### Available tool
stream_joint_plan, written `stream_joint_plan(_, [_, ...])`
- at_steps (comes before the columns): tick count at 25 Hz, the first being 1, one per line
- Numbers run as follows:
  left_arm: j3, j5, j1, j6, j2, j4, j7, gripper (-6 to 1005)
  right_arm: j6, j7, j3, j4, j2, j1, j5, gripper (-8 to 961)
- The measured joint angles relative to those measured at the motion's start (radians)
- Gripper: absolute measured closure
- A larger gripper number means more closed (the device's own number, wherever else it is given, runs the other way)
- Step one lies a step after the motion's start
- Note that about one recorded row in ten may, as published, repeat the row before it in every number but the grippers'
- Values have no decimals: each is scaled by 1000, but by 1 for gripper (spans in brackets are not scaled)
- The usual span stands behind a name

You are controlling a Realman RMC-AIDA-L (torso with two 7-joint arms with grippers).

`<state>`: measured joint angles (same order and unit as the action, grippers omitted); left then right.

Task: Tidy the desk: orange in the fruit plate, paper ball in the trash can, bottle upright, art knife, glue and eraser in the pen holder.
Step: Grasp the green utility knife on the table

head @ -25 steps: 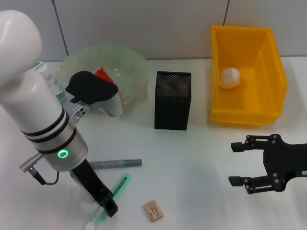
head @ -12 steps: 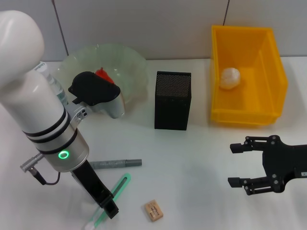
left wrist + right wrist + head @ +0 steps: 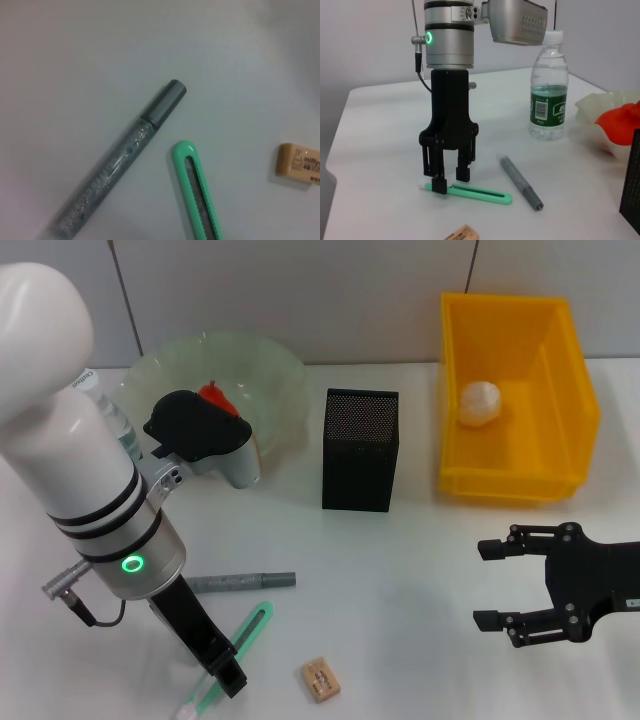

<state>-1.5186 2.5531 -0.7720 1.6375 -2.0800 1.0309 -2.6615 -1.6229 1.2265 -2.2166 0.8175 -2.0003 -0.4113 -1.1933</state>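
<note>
My left gripper (image 3: 224, 672) is down at the table, open, with its fingers (image 3: 438, 185) on either side of the green art knife (image 3: 480, 194) near its white end. The grey glue (image 3: 240, 581) lies just beyond the knife and the tan eraser (image 3: 320, 680) to its right. Behind the left arm, the bottle (image 3: 548, 90) stands upright. An orange (image 3: 212, 395) rests in the green glass fruit plate (image 3: 270, 370). A paper ball (image 3: 480, 402) lies in the yellow trash can (image 3: 575, 440). The black mesh pen holder (image 3: 360, 450) stands mid-table. At the front right, my right gripper (image 3: 497, 585) hovers open and holds nothing.
The left wrist view shows the glue (image 3: 120, 160), knife (image 3: 197, 195) and eraser (image 3: 300, 163) close together on the white table. The table's front edge runs well below the knife and eraser.
My left gripper has stayed still at the art knife. The right gripper has hardly moved.
</note>
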Motion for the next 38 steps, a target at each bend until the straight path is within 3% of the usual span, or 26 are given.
stream_joint_plan(38, [0, -5, -1, -2, 0, -2, 2, 442, -9, 1, 0, -3, 0, -13, -3, 151])
